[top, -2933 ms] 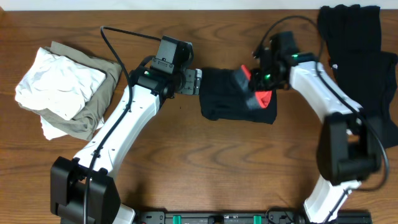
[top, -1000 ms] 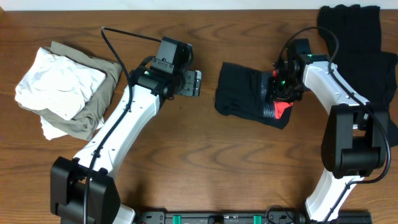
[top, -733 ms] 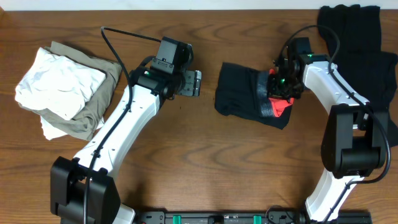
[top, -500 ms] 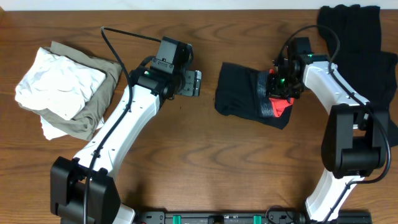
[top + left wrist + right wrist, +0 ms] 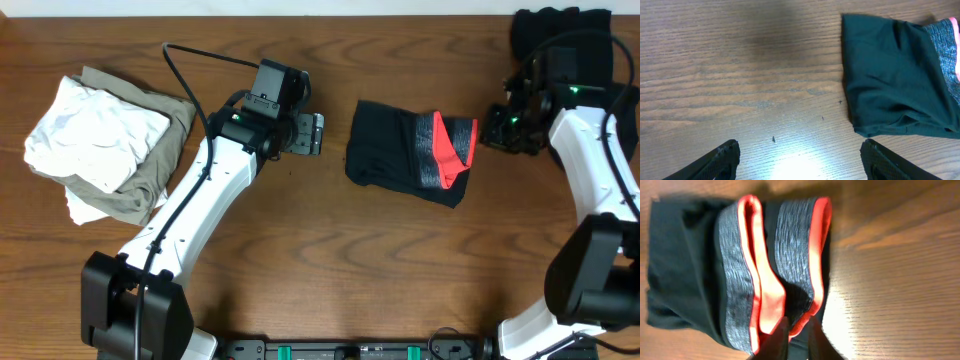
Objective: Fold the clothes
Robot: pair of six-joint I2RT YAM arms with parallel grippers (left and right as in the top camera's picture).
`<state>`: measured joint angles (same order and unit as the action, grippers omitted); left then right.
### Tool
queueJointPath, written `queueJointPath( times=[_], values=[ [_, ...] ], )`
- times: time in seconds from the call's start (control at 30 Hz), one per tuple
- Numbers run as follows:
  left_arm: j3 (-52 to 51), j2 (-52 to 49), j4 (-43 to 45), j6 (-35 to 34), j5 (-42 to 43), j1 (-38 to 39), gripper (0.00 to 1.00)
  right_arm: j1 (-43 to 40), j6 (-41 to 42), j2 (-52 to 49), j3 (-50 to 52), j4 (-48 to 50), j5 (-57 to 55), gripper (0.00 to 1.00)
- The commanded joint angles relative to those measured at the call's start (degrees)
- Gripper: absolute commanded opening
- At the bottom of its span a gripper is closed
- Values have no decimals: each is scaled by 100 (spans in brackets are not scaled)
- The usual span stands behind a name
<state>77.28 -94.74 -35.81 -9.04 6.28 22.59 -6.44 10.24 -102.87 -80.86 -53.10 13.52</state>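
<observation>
The folded black leggings (image 5: 395,152) lie at the table's middle, their grey-and-coral waistband (image 5: 445,150) turned right. My left gripper (image 5: 314,132) hangs open just left of them, nothing between its fingers; in its wrist view (image 5: 801,159) the leggings (image 5: 890,80) are ahead at the right. My right gripper (image 5: 492,131) sits off the waistband's right edge, apart from it. In the right wrist view its fingers (image 5: 796,327) stand almost together with nothing between them, above the waistband (image 5: 780,255).
More black clothes (image 5: 570,60) lie in the back right corner, under my right arm. A heap of white and khaki cloth (image 5: 100,140) sits at the far left. Bare wood (image 5: 330,260) runs along the front.
My right gripper has left the waistband and drawn off to the right, so the whole waistband now shows. The leggings and my left arm have stayed put.
</observation>
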Motion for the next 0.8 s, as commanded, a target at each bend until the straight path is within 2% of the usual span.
queueJointPath(
  times=[0.0,0.13,0.23,0.77],
  values=[
    [-9,-33,-26,-28,63,-2,80,188,-2,-232,118,-52,164,16],
    [-9,-33,-83,-28,63,-2,79,409,-2,-376,129,-4,295,29],
    [-9,-33,-107,-26,61,-2,79,573,-2,-490,129,42,391,33],
    [-9,-33,-127,-28,61,-2,79,879,0,-1722,129,260,485,33]
  ],
)
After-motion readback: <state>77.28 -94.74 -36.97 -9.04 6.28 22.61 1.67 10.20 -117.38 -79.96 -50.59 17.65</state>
